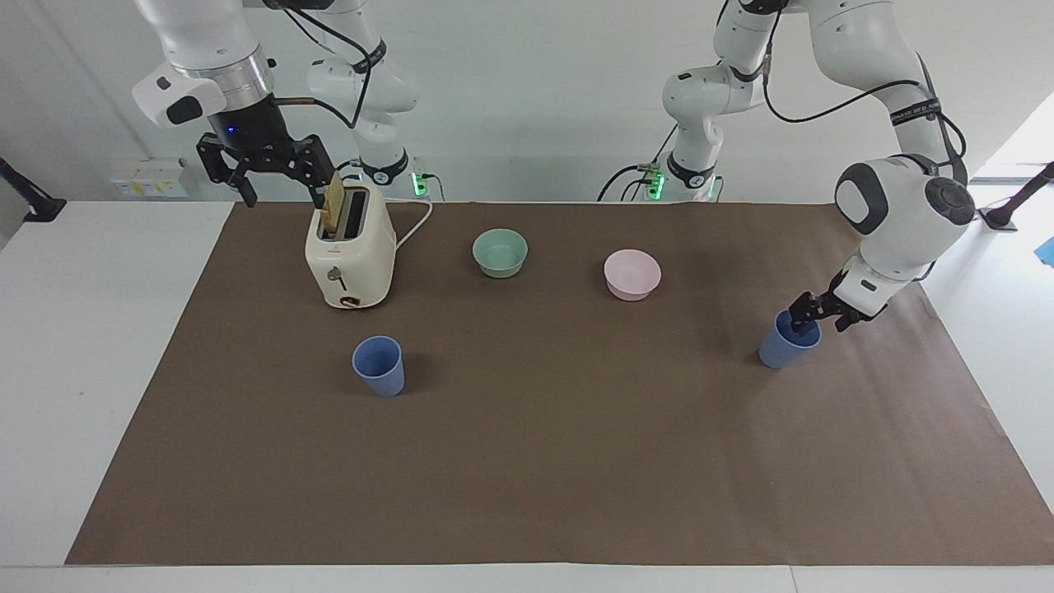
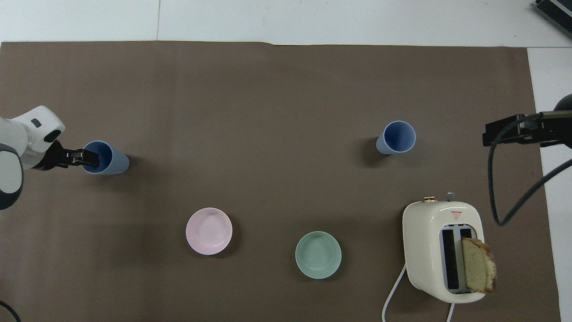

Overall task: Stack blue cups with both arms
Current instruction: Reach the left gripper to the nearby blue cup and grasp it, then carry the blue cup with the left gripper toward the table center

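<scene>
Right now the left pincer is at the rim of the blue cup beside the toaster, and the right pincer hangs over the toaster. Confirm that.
Not quite. The left pincer is at the rim of the blue cup at the left arm's end of the table, not the blue cup near the toaster. The facing view shows it. The right pincer hangs high beside the toaster, not over it.

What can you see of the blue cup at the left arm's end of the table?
The small matte blue plastic cup at the left arm's end is a tapered, handleless tumbler, wider at its open rim. It stands upright on the brown paper mat, mouth up, apparently empty, farther from the robots than the pink bowl. The left gripper is at its rim, one finger dipping inside; it is not clamped.
</scene>
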You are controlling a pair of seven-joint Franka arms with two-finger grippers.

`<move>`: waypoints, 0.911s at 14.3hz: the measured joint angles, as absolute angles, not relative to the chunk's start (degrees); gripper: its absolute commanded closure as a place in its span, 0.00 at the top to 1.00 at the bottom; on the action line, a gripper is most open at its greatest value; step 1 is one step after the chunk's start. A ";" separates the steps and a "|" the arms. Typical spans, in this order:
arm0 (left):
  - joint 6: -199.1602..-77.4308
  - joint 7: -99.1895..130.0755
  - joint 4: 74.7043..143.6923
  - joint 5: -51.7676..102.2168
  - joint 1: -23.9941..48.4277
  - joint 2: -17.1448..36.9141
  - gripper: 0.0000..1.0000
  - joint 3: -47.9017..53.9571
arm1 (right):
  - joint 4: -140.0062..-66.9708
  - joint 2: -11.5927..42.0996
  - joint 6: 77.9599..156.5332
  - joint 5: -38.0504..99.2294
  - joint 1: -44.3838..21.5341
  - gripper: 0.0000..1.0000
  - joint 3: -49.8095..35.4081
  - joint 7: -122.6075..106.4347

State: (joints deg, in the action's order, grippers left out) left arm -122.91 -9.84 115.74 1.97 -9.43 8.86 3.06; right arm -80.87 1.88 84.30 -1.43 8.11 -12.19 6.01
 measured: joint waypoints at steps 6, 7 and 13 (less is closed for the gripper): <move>-123.22 -9.82 115.05 2.28 -9.39 8.83 0.00 3.20 | -80.87 1.88 84.30 -1.43 8.11 1.00 -12.19 6.01; -123.14 -9.77 114.42 2.54 -9.35 8.79 0.00 3.40 | -80.87 1.88 84.30 -1.43 8.11 1.00 -12.19 6.01; -121.74 -0.95 109.46 2.56 -5.37 8.78 0.00 4.20 | -80.87 1.88 84.30 -1.43 8.11 1.00 -12.19 6.01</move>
State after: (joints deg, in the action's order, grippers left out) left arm -121.74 -0.95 109.46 2.56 -5.37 8.78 4.20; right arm -80.87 1.88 84.30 -1.43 8.11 -12.19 6.01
